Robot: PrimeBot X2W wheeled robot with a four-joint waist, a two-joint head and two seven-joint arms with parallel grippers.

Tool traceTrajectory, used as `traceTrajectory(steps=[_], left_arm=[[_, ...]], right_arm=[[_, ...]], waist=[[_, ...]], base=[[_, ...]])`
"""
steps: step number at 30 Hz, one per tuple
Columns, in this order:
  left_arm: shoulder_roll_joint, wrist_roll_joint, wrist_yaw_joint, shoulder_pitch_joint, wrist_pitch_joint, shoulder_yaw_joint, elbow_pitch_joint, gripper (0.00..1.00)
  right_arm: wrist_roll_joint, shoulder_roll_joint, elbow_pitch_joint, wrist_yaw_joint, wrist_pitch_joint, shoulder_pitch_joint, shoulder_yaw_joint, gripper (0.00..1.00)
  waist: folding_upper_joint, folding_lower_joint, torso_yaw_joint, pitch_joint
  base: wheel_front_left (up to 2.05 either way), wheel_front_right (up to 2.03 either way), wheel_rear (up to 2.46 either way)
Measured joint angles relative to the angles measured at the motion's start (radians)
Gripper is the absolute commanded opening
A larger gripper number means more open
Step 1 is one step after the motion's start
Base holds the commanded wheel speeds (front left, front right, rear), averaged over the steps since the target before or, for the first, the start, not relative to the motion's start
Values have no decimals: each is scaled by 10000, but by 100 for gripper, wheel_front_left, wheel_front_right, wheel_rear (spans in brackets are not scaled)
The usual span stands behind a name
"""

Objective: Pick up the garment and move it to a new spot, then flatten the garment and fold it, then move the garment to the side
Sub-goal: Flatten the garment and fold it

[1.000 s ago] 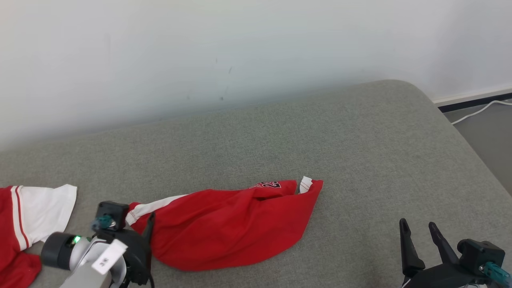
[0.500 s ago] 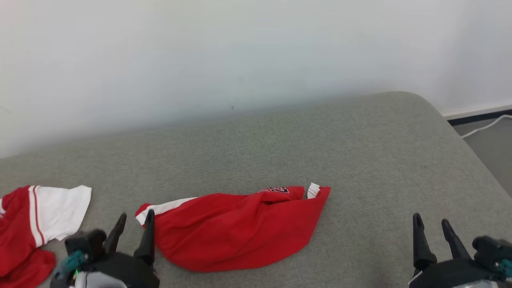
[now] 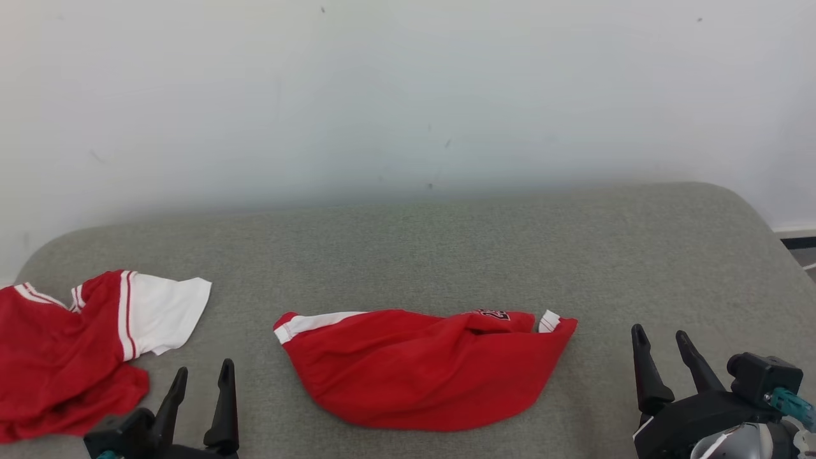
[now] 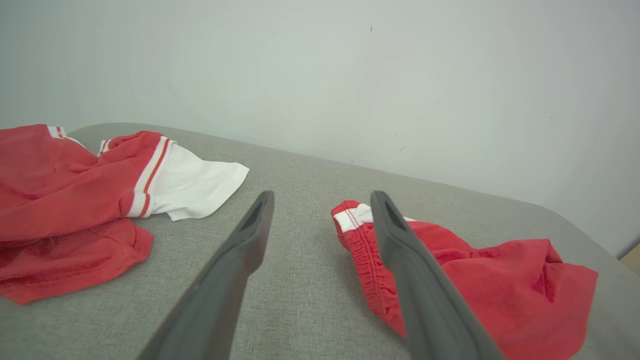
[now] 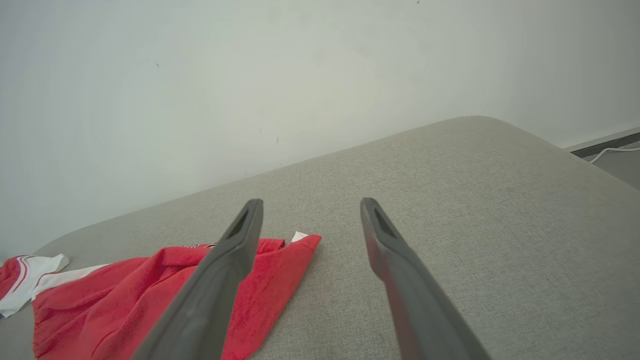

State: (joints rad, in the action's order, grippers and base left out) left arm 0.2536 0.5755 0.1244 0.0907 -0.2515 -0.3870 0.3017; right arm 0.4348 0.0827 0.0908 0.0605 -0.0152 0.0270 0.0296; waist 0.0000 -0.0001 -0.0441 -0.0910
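We note the left gripper (image 3: 204,366), a second ago turned sideways against the shorts (image 3: 427,370), now upright and clear of them, fingers apart. The right gripper (image 3: 660,331) is spread too, empty. The shorts lie crumpled near the cushion (image 3: 446,255) front edge, midway along.

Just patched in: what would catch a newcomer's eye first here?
A crumpled red garment lies in the middle of the grey cushion. A second red-and-white garment is heaped at the far left. The left gripper and right gripper hover open, empty, flanking the middle one.
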Motion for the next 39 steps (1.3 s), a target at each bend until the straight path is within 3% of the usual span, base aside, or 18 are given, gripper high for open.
traceTrajectory(steps=[15,32,39], left_arm=[[-63,-1398,0,-825,0,834,-1526,100],[-178,-1791,0,-1100,341,815,-2182,100],[-63,-1574,-115,-613,1632,593,-1572,100]], right_arm=[[-316,52,364,-90,-113,-169,-474,100],[-316,-10,385,-82,-63,-175,-606,100],[-320,-35,347,-92,-79,-229,-848,100]], waist=[[0,0,1642,-189],[1,0,1351,-99],[0,0,1105,32]], base=[[0,0,0],[0,0,0],[0,0,0]])
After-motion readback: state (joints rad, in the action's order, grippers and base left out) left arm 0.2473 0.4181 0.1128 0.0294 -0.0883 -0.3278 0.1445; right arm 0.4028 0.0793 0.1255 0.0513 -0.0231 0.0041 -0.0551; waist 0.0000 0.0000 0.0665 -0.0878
